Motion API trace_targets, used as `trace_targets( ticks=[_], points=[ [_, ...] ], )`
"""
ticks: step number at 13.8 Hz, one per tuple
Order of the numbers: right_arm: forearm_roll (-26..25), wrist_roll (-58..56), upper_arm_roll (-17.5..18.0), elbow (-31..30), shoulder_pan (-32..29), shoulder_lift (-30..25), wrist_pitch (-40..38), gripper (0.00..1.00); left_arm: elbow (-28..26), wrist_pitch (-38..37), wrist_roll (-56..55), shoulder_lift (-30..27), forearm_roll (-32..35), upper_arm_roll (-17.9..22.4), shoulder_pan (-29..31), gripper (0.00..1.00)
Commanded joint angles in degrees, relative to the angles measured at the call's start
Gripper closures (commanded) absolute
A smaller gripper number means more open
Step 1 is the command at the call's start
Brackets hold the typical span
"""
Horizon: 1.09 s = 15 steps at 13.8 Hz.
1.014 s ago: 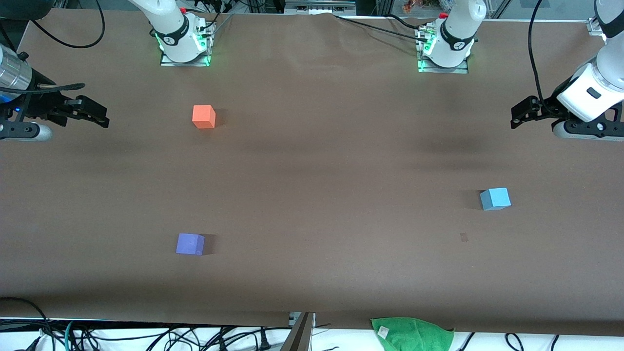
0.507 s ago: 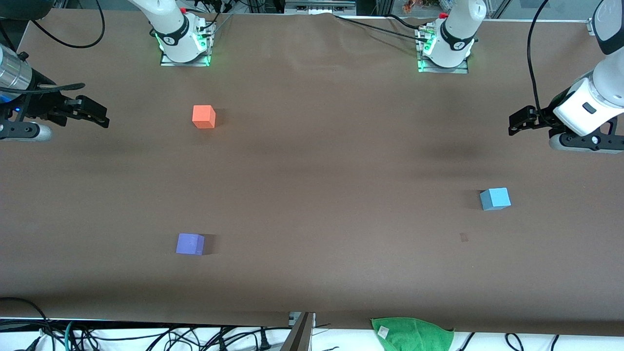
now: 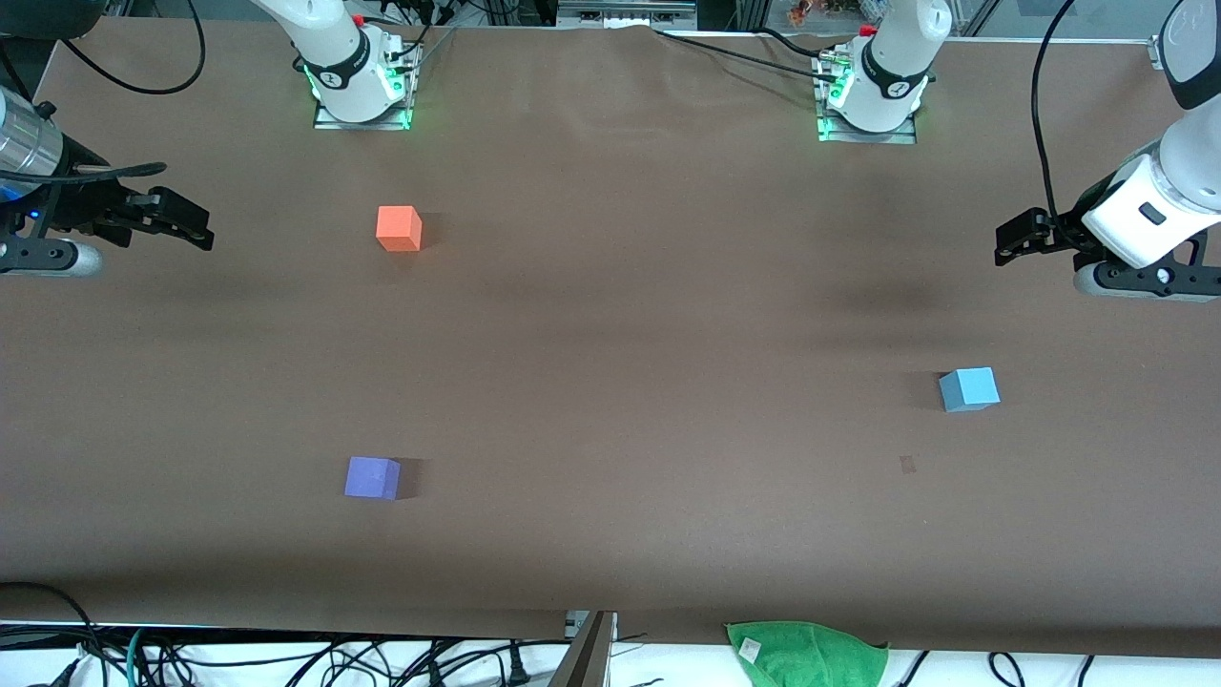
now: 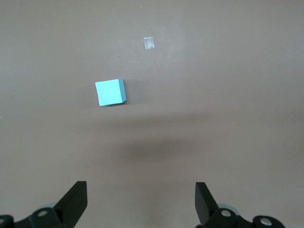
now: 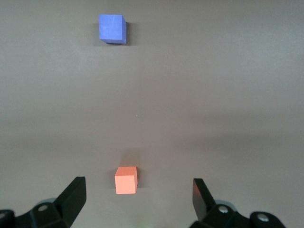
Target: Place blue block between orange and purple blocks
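The blue block (image 3: 969,389) (image 4: 110,92) lies on the brown table toward the left arm's end. The orange block (image 3: 399,229) (image 5: 126,180) sits toward the right arm's end, close to that arm's base. The purple block (image 3: 372,478) (image 5: 112,28) is nearer to the front camera than the orange one, with a wide gap between them. My left gripper (image 3: 1011,239) (image 4: 141,197) hangs open over the table's edge at the left arm's end, well apart from the blue block. My right gripper (image 3: 196,224) (image 5: 137,194) waits open over the other end, holding nothing.
A green cloth (image 3: 806,654) hangs at the table's edge nearest the front camera. A small pale mark (image 3: 907,465) (image 4: 149,43) sits on the table near the blue block. The arm bases (image 3: 361,86) (image 3: 870,95) stand along the edge farthest from the front camera.
My left gripper has shifted slightly over the table and its wrist has turned a little. The right arm and all three blocks have not moved.
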Motion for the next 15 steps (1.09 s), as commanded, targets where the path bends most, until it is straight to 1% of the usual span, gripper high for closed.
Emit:
trace_targets(
  ticks=[1, 9, 10, 11, 15],
  points=[
    [-0.7, -0.6, 0.0, 0.6, 0.2, -0.1, -0.9, 0.0, 1.9, -1.6, 0.5, 0.7, -0.5, 0.6, -0.5, 0.0],
    [-0.7, -0.6, 0.0, 0.6, 0.2, -0.1, -0.9, 0.01, 1.1, -2.9, 0.7, 0.7, -0.4, 0.7, -0.2, 0.0],
    [-0.7, -0.6, 0.0, 0.6, 0.2, -0.1, -0.9, 0.01, 0.9, -2.5, 0.8, 0.9, -0.4, 0.6, 0.9, 0.0],
    [-0.7, -0.6, 0.0, 0.6, 0.2, -0.1, -0.9, 0.01, 1.0, -2.0, 0.8, 2.3, -0.4, 0.7, 1.5, 0.0],
    [-0.7, -0.7, 0.0, 0.6, 0.2, -0.1, -1.0, 0.0, 0.8, 10.4, 0.8, 9.5, -0.3, 0.6, 6.1, 0.0]
  ],
)
